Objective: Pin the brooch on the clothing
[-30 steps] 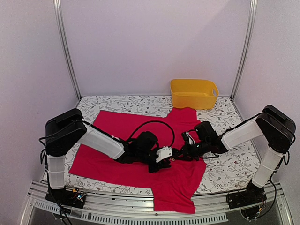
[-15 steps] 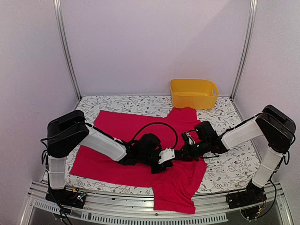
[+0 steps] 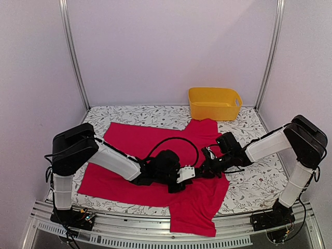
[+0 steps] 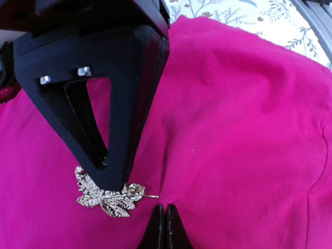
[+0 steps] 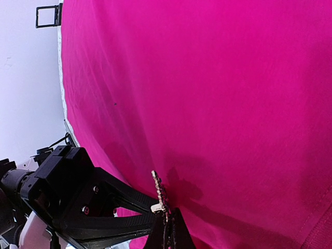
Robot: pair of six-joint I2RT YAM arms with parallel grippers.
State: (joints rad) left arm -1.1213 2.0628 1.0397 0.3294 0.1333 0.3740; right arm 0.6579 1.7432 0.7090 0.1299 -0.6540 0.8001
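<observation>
So both arms meet low over the middle of the bright red-pink short-sleeved T-shirt (image 3: 129, 140), which is spread out on the white floral-patterned tablecloth (image 3: 249, 187). The right gripper (image 5: 167, 220) is clamped on the tiny silvery leaf-like brooch (image 4: 104, 196), holding it right at the fabric with its thin pin sticking out sideways. The left gripper (image 4: 164, 218) has its fingertips squeezed together just beside the pin's tip, down on the cloth; can't tell if it's actually pinching any fabric. Room-wise: the T-shirt's bottom end droops over the near edge past the metal rail (image 3: 129, 228). There's bare tablecloth to the right of it and a strip along the back. The yellow plastic tub (image 3: 214, 104) sits in the far right corner, well apart from both claws.
</observation>
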